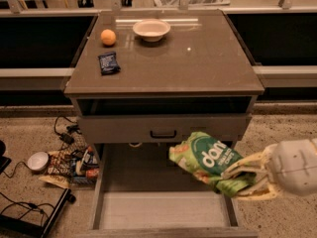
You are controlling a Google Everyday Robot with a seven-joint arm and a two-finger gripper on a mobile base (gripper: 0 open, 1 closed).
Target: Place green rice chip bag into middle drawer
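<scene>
The cabinet [198,58] stands with the middle drawer [148,209] pulled open. Above the drawer's right side hangs the green rice chip bag [205,157], its long axis slanting and its free end pointing up-left toward the drawer's back. The gripper [237,181] clamps its lower-right end.

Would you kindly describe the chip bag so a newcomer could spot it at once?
Find the grey cabinet, then the right side of its open middle drawer. Above it the gripper, reaching in from the right, is shut on the green rice chip bag: bright green and glossy, unlike the small dark blue packet on top.
</scene>
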